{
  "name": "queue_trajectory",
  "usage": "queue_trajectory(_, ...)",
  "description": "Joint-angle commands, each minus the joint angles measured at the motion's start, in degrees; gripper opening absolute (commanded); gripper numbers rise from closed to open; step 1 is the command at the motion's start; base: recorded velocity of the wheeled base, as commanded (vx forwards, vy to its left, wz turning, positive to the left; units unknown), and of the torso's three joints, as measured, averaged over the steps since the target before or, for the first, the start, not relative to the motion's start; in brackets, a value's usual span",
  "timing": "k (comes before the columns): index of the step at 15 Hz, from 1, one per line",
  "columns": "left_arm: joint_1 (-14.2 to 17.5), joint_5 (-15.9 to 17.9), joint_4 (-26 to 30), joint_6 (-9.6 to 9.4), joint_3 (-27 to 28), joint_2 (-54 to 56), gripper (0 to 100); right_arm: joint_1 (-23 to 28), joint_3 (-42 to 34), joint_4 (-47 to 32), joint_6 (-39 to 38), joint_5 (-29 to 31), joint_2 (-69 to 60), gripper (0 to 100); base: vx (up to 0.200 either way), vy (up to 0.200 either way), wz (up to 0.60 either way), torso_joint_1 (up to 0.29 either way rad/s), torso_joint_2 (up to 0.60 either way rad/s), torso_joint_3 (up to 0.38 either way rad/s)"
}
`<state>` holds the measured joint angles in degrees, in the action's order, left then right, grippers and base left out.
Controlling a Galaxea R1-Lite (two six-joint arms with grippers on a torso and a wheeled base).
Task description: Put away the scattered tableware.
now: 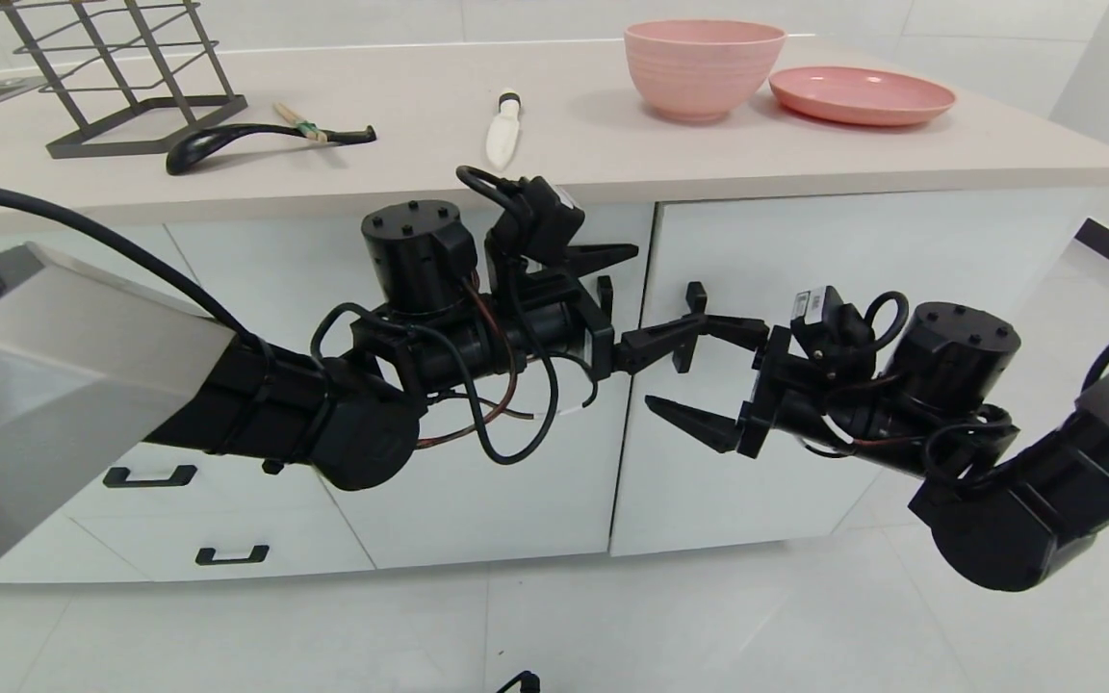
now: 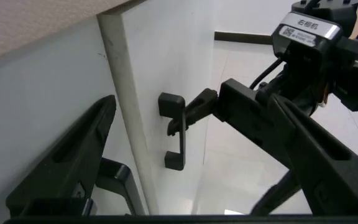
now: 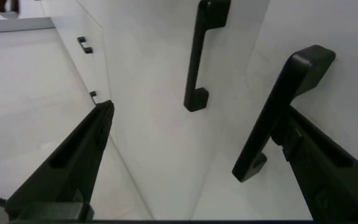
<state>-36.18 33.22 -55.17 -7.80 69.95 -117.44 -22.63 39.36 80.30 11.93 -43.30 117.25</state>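
You had bright, even light from above in the head view: the pink bowl (image 1: 704, 67) laid only a soft shadow toward its left on the countertop (image 1: 612, 154), and the pink plate (image 1: 861, 94) a thin one under its rim. The white floor (image 1: 709, 626) gave only a mild sheen. The countertop edge curved slightly toward the frame sides, as a wide lens does.

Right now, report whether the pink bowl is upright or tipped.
Upright. The pink bowl stands on its base on the countertop, rim level, opening facing up.
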Motion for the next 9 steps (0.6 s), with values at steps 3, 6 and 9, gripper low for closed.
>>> queue_trajectory(3, -0.6, 0.1, -0.1, -0.02, 0.1, -0.2, 100, 0.0, -1.9, -0.3, 0.1, -4.7, -0.4, 100, 0.000, 0.000, 0.00, 0.000, 0.00, 0.000)
queue_trajectory(6, -0.6, 0.0, -0.8, -0.02, 0.5, -0.9, 100, 0.5, -10.3, -0.7, 1.9, -6.8, -3.8, 100, 0.000, 0.000, 0.00, 0.000, 0.00, 0.000)
queue_trajectory(9, -3.0, 1.0, -0.9, -0.02, 1.7, -1.2, 100, 0.5, -16.4, -0.7, 2.7, -6.9, -7.4, 100, 0.000, 0.000, 0.00, 0.000, 0.00, 0.000)
